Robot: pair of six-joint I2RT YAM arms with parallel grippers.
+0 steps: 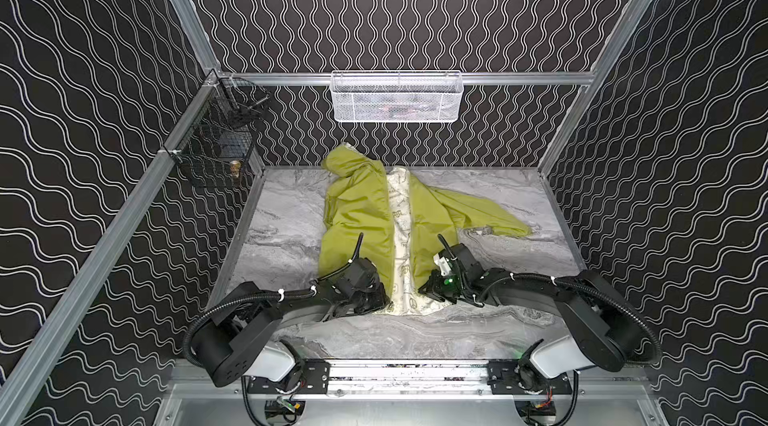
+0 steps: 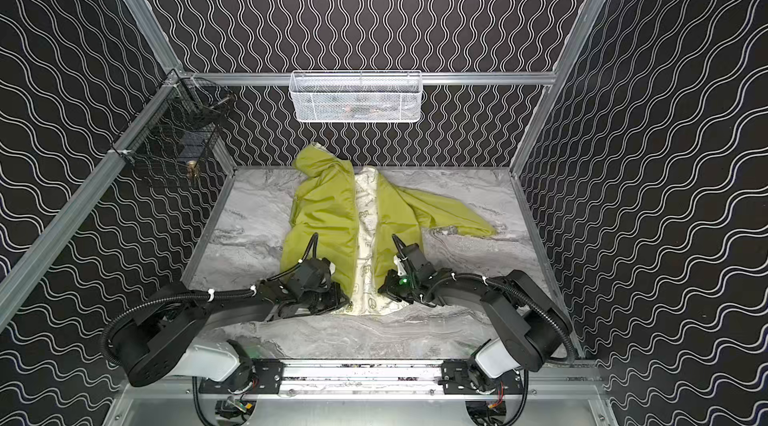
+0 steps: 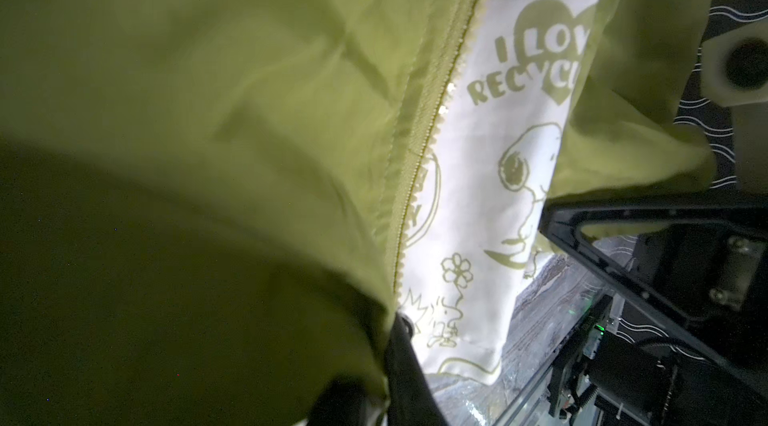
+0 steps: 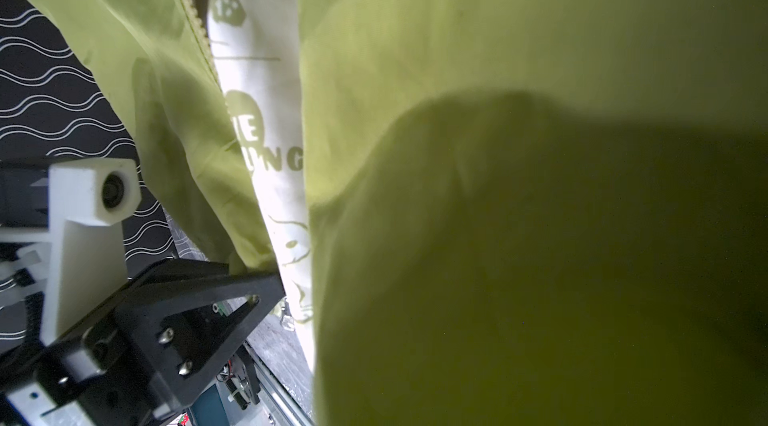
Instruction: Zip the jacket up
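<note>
The left gripper (image 1: 379, 300) looks clamped on the bottom corner of the thin lime-green hooded jacket (image 1: 357, 212), at about 7 o'clock of the garment. Green fabric bunches right at its tip in the right wrist view (image 4: 249, 278). The right gripper (image 1: 428, 284) is pinched shut on the opposite front panel's hem at about 5 o'clock.

Between them the front hangs open, with a strip of cream cartoon-printed lining (image 3: 498, 154) showing from hem to collar. The jacket lies mid-table on the grey marble-look tabletop (image 1: 282, 228), hood toward 12 o'clock, one sleeve flung out to 3 o'clock.

The step in hand looks like bringing the two bottom zipper ends together. To do it well, the arms should keep both hems taut and level, close the gap slowly, and line up the pale zipper teeth (image 3: 419, 154) before any slider is pulled toward 12 o'clock. Slack fabric would likely fold into the track.

Both top views give the whole layout but no zipper detail. The left wrist view shows the teeth sharply, plus the "I LOVE RECYCLING"-type print. The right wrist view shows a small clear bit (image 4: 286, 320) by the hem, possibly the pull, but it's too tiny to tell.
</note>
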